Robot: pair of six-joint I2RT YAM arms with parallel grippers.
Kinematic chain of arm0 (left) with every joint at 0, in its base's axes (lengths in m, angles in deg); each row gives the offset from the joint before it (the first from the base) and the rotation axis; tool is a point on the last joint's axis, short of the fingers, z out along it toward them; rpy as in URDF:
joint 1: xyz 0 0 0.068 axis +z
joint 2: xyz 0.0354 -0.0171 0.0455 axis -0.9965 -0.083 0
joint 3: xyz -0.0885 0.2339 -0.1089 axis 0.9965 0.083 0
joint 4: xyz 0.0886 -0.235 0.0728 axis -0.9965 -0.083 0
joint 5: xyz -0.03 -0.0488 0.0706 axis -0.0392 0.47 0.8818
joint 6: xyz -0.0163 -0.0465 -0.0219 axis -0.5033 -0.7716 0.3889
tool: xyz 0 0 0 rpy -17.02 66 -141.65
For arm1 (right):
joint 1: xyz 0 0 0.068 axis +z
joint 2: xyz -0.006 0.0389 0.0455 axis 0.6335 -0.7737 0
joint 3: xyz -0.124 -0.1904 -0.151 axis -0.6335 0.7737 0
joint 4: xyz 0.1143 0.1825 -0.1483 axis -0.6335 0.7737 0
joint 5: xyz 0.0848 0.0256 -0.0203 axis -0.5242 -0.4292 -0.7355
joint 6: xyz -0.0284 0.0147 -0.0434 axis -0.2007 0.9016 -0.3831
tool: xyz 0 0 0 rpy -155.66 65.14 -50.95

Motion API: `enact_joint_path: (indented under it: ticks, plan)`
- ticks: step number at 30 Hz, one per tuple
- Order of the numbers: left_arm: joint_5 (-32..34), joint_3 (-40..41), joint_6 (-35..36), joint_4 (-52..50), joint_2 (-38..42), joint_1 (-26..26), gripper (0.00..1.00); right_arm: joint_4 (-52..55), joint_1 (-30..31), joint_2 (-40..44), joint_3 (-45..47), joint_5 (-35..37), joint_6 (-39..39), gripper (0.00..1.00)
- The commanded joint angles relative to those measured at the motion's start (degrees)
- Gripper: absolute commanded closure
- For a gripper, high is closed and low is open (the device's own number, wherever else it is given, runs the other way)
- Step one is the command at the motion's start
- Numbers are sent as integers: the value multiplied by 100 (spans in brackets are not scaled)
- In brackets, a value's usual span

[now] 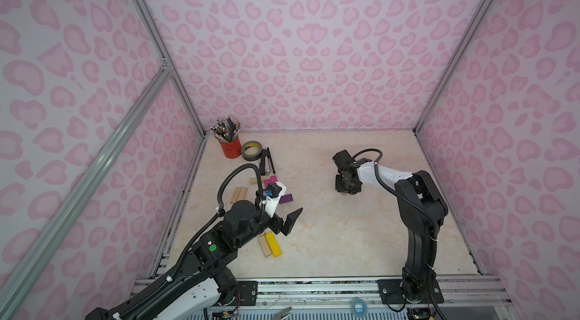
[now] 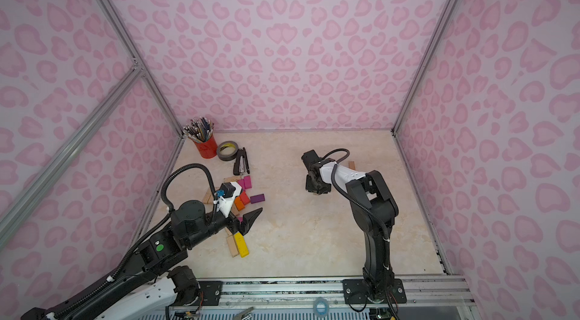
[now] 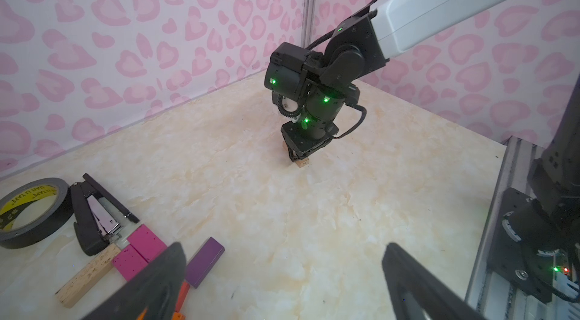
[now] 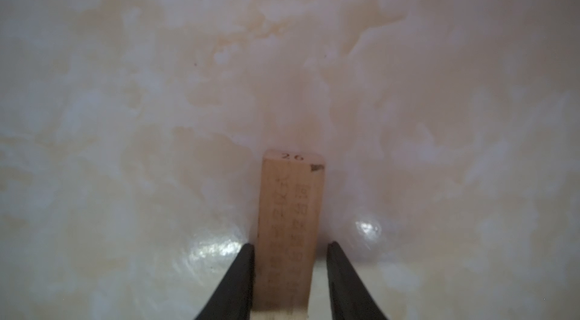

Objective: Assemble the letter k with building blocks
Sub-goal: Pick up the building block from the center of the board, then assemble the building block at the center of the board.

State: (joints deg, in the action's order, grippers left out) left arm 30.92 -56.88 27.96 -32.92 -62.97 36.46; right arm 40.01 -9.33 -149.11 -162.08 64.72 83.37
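A plain wood block [image 4: 290,202] lies flat on the marble table. My right gripper [image 4: 290,244] points straight down over it, one finger on each side. One finger touches the block and a thin gap shows at the other, so it stands open. In the left wrist view that block [image 3: 303,163] peeks out beneath the right gripper. My left gripper [image 3: 284,248] hangs wide open and empty above the table, just right of a purple block [image 3: 205,262] and magenta blocks [image 3: 146,241]. In a top view, a yellow block [image 1: 273,243] and a wood block [image 1: 264,245] lie under the left arm.
A red cup of pencils [image 1: 230,147], a tape roll [image 1: 251,150] and a black stapler [image 1: 266,161] stand in the back left corner. Another wood block [image 2: 352,165] lies behind the right arm. Pink patterned walls close three sides; a metal rail [image 1: 314,287] runs along the front.
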Motion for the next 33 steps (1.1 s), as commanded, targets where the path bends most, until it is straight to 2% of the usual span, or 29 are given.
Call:
enact_joint_path:
  ticks: [1,9,17,25,33]
  plan:
    - [-385,35,182,291,-14,-1,0,49,-27,-74,16,28,-146,64]
    - [-980,-30,429,305,-286,-1,0,79,-127,12,101,-80,-751,74]
    - [-1249,-235,660,164,-692,0,0,368,-574,776,536,-345,-1934,76]
    - [-1575,-331,744,225,-961,-1,0,442,-1486,1599,1280,-413,-2588,77]
    - [-1595,-359,823,230,-1009,-1,0,447,-2346,1532,1313,-568,-3096,78]
